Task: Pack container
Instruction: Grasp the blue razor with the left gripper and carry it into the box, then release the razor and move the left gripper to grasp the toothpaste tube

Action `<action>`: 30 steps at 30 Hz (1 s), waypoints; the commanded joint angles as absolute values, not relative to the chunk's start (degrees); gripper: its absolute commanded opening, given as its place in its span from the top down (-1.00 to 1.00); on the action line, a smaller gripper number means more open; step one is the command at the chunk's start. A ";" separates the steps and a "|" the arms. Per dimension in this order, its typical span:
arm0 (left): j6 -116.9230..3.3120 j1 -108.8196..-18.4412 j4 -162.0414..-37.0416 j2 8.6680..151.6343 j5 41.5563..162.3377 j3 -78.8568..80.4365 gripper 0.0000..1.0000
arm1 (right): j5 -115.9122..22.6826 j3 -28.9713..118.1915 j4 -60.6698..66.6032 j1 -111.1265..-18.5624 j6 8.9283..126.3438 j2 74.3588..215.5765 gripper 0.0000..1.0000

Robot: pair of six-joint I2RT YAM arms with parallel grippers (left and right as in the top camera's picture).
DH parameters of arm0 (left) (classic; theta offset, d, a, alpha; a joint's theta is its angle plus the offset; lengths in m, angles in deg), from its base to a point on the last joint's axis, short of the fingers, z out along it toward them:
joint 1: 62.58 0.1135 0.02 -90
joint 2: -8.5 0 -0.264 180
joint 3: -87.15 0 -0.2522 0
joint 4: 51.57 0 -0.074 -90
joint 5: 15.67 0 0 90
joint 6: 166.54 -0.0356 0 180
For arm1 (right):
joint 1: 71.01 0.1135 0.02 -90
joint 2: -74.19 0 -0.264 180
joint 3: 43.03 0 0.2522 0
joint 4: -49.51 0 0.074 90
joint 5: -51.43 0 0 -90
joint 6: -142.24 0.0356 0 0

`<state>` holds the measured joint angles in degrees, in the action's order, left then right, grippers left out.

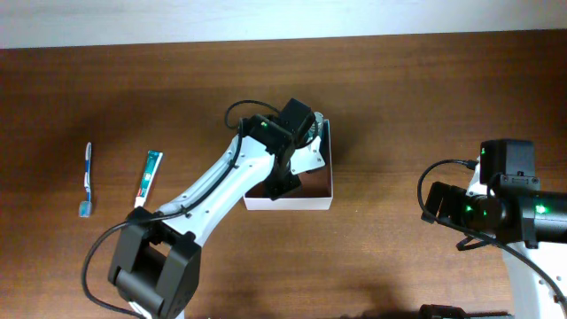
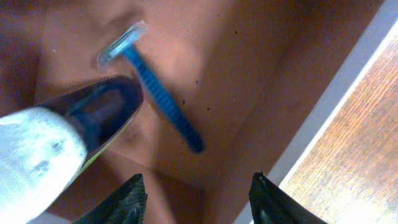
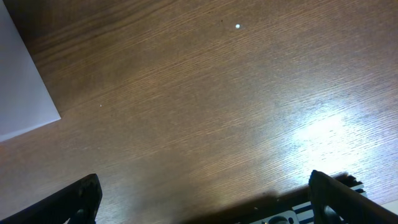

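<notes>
Where the container (image 1: pixel 292 203) opens upward, a blue razor (image 2: pixel 163 99) lies diagonally.

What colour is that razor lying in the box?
The razor has a blue handle and a pale, clear head; the left wrist view shows it best.

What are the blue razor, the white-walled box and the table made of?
Slim blue ribbed razor: likely moulded plastic, matte, with a clear glossy head. Square shallow white-walled box: probably thin card, matte, reddish-brown inside. Brown table: wood or wood-look laminate; grain shows, and a glare patch suggests semi-gloss.
</notes>
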<state>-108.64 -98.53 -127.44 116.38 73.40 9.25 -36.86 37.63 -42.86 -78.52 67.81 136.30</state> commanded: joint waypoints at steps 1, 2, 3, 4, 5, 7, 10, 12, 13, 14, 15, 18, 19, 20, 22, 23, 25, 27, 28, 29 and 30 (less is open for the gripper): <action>-104.33 -98.90 -128.01 108.69 68.44 9.77 -0.15 | -35.89 37.26 -42.73 -78.14 67.50 136.32 -0.97; -103.18 -98.90 -128.10 106.94 67.04 9.95 -0.18 | -35.89 37.26 -42.73 -78.14 67.50 136.35 -0.97; -102.04 -98.87 -128.32 104.14 65.12 10.06 -0.22 | -35.89 37.26 -42.73 -78.14 67.50 136.35 -0.97; -101.16 -98.70 -128.47 101.71 63.54 10.06 -0.31 | -35.89 37.26 -42.73 -78.14 67.50 136.32 -0.97; -100.27 -98.35 -128.62 99.44 62.23 10.06 -0.39 | -35.89 37.26 -42.73 -78.14 67.50 136.32 -0.97; -98.28 -96.34 -129.08 94.06 59.98 10.06 -0.53 | -35.89 37.26 -42.70 -78.14 67.50 136.35 -0.97; -95.77 -89.15 -129.61 87.88 59.72 10.06 -0.65 | -35.92 37.26 -42.70 -78.14 67.50 136.35 -0.97; -92.79 -77.56 -129.26 85.19 62.10 9.97 -0.89 | -35.92 37.26 -42.70 -78.14 67.50 136.35 -0.97; -92.79 -73.91 -129.15 85.19 64.20 9.82 -0.91 | -35.92 37.26 -42.70 -78.14 67.50 136.35 -0.97; -92.79 -70.02 -128.73 85.60 66.39 9.47 -0.93 | -35.92 37.26 -42.70 -78.14 67.50 136.32 -0.98; -92.79 -66.85 -128.10 86.13 68.20 8.86 -0.94 | -35.92 37.26 -42.70 -78.14 67.50 136.35 -0.97; -92.36 -58.26 -124.78 89.01 72.31 5.55 -0.94 | -35.92 37.26 -42.70 -78.14 67.50 136.35 -0.97; -91.90 -54.96 -122.63 91.18 73.90 3.37 -0.94 | -35.92 37.26 -42.70 -78.14 67.50 136.35 -0.97; -91.77 -53.46 -121.47 92.73 75.02 2.19 -0.94 | -35.92 37.26 -42.70 -78.14 67.50 136.35 -0.98; -91.44 -51.58 -119.66 96.10 75.89 0.37 -0.94 | -35.94 37.26 -42.70 -78.14 67.50 136.32 -0.97; -91.44 -51.01 -119.07 98.11 75.89 -0.15 -0.94 | -35.94 37.26 -42.70 -78.14 67.50 136.32 -0.97; -91.35 -50.64 -118.44 102.02 75.89 -0.37 -0.94 | -35.94 37.26 -42.70 -78.14 67.50 136.32 -0.97; -91.35 -50.64 -117.96 105.69 75.92 -0.37 -0.94 | -35.94 37.26 -42.70 -78.14 67.50 136.35 -0.97; -91.35 -50.64 -117.80 107.61 75.98 -0.37 -0.94 | -35.94 37.26 -42.70 -78.14 67.50 136.35 -0.98; -91.35 -50.64 -117.78 109.08 76.11 -0.37 -0.94 | -35.94 37.26 -42.70 -78.14 67.50 136.35 -0.97; -91.35 -50.68 -117.80 111.20 76.20 -0.37 -0.94 | -35.94 37.26 -42.70 -78.14 67.50 136.35 -0.97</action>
<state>-91.92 -50.72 -118.17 106.54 74.08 -0.26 -36.86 37.52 -42.75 -78.52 67.68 136.30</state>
